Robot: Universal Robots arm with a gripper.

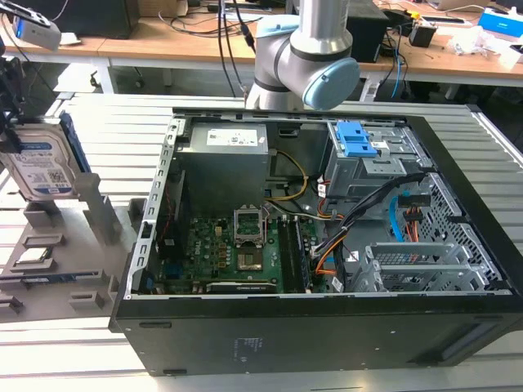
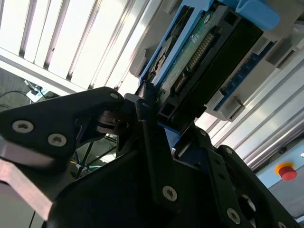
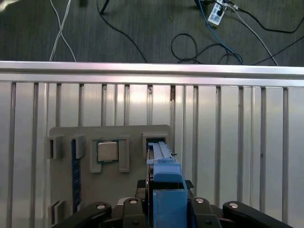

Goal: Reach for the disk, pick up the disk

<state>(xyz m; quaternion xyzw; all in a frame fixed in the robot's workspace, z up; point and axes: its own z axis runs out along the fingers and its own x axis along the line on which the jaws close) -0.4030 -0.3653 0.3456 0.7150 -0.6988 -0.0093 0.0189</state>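
The black two-fingered gripper (image 2: 172, 121) stands over the slatted metal table (image 3: 237, 142). The silver-grey rectangular metal disk (image 1: 39, 167), with a white-and-blue label on its face and a blue plastic carrier frame round its edge, stands upright on edge between the fingers (image 2: 151, 142). In the second wrist view the fingers lie against both flanks of the disk with no gap that I can make out, so I judge the gripper clamped on the disk. Straight beyond the fingertips is the grey plastic holder (image 3: 128, 133). The disk's end farthest from the tool is at the holder's narrow slot (image 3: 148, 137); I cannot tell whether it is seated there or just clear. A small square silver chip (image 3: 107, 151) lies in a pocket just beside that slot. The open black computer case (image 1: 327, 269) is well apart from the tool. Judgement: the pick-up is in hand, not complete. Done well, the hold sits square on the blue frame, off the bare connector edge, and any travel runs in line with the slot, since a tilt could bind the disk on its walls.
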